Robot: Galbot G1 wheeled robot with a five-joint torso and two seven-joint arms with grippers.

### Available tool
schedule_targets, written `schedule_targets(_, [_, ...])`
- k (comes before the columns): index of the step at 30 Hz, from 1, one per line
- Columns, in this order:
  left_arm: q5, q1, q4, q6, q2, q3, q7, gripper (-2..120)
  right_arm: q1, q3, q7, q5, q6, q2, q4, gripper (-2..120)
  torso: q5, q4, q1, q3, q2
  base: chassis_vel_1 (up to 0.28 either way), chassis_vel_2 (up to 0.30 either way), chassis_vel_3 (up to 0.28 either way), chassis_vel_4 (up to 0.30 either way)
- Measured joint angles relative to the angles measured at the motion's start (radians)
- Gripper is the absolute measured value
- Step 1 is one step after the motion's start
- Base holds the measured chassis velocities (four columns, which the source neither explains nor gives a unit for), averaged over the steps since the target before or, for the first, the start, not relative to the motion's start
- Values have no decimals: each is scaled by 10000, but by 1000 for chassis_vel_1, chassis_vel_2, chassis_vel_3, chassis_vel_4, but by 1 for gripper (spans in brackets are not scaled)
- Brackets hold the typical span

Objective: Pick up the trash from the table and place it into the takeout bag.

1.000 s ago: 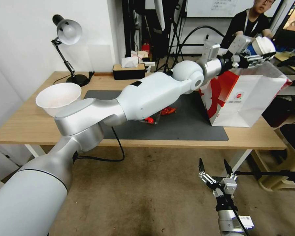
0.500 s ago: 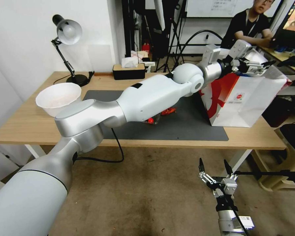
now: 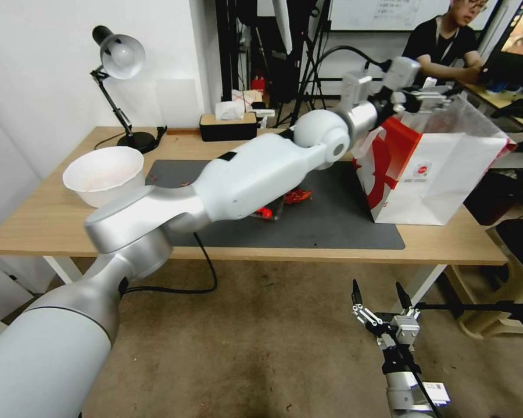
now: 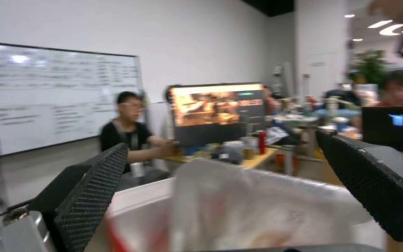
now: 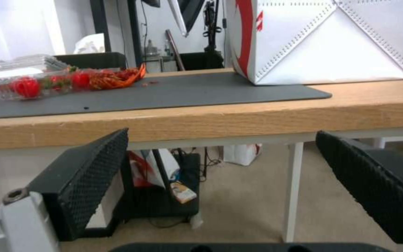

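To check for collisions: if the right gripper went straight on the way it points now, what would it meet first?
Probably the front edge of the long light-wood table: the right gripper points about level toward it, though depth is unclear.

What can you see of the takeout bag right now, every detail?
The takeout bag is white paper with a red side panel, a small red logo on its front and stitch-like dotted seams. It stands upright and open-topped at the right end of the table, its near corner on the dark mat. The left end effector hovers open above its mouth.
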Motion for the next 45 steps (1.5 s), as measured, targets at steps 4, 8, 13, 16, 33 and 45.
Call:
schedule_targets(4, [118,203,-494,89,320,-241,-672,100,-11,18,0,2,-3,-19,8,100,-1,1,0,0,0,0,0,0,0])
schedule_targets(8, [733,883,-1715,289,1146,-733,-2396,100,-30,20,1,7,-3,-31,49,100,-3,1,0,0,0,0,0,0,0])
schedule_targets(13, [1942,1907,-2829,340,2061,-1511,-3620,100,-45,15,7,12,-7,-67,118,100,-4,3,0,-1,0,0,0,0,0])
schedule_targets(16, [2878,2604,-3313,445,2497,-2095,-4616,100,-82,52,21,36,-11,-146,167,100,-4,2,0,0,0,0,0,0,0])
schedule_targets(33, [7516,9234,-7104,1599,4324,-6562,-6210,100,-155,6,129,-101,-41,21,215,100,-3,2,-1,-1,2,0,0,0,0])
schedule_targets(45, [8452,12317,-7871,1269,4184,-8458,-6054,100,-164,-12,129,-102,-26,-40,218,100,0,1,-1,-1,2,0,0,0,0])
